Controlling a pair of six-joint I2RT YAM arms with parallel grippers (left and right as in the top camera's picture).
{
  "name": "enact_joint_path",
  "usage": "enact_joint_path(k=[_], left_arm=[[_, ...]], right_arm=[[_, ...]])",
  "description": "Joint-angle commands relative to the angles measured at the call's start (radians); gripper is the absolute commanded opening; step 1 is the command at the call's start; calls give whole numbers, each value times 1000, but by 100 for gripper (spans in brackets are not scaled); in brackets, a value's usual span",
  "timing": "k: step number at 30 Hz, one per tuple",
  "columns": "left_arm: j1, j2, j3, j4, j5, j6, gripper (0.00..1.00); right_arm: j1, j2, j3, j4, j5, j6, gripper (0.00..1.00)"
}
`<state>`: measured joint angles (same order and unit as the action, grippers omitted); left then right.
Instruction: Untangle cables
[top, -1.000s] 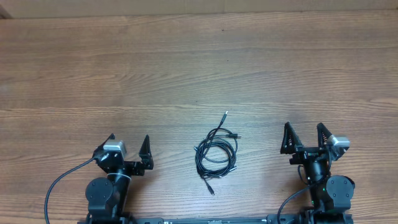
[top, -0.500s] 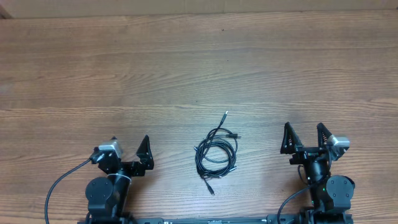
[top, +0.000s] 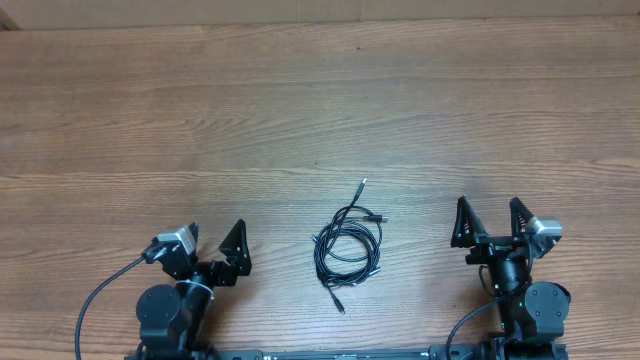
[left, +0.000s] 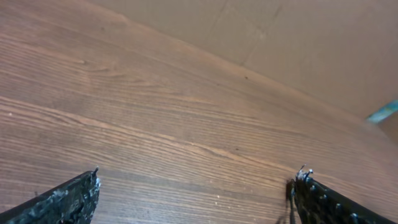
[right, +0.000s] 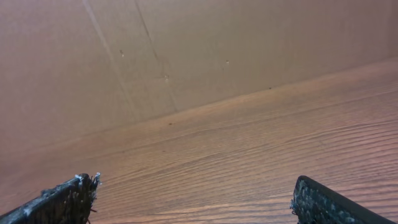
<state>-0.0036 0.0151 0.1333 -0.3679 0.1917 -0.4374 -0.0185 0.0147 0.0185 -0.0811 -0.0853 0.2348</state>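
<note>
We are looking at a matt, grained wooden table (top: 300, 100), thin black cables (top: 378, 243) with a smooth plastic look, and rough, scuffed black fingertips (left: 71, 198) on the left gripper (left: 196, 177).

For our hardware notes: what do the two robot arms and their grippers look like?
The left arm and right arm are matte black with round joint housings. The left gripper and right gripper each have two black tapering pointed fingers and a silver-grey camera block. A thick black wire curves from each base. A small green circuit board shows on the right gripper.
</note>
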Motion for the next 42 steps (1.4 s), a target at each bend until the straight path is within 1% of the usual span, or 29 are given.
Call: enact_joint_path(k=[1,5,10,15,19,25,29,32,35,38,42], left_arm=[[10,8,80,-26,20,-10,100],[10,68,135,-48,39,24,99],[10,208,259,-100,46,65,100],[10,393,457,-206,51,112,100],[10,545,638,-298,99,179,100],[0,753,889,-460,117,180,100],[-68,866,993,-515,123,179,100],[-148,930,1017,-505,123,167,100],[-266,1011,1018,-476,127,110,99],[-335,1081,1017,-446,127,73,100],[-392,1182,1017,-435,130,-78,100]], right_arm=[[-3,-12,-11,4,10,-8,100],[-3,-12,-11,4,10,-8,100],[-3,-12,-11,4,10,-8,100],[-3,-12,-11,4,10,-8,100],[-3,-12,-11,4,10,-8,100],[-3,-12,-11,4,10,-8,100],[-3,-12,-11,4,10,-8,100],[-3,-12,-11,4,10,-8,100],[-3,-12,-11,4,10,-8,100],[-3,-12,-11,4,10,-8,100],[-3,-12,-11,4,10,-8,100]])
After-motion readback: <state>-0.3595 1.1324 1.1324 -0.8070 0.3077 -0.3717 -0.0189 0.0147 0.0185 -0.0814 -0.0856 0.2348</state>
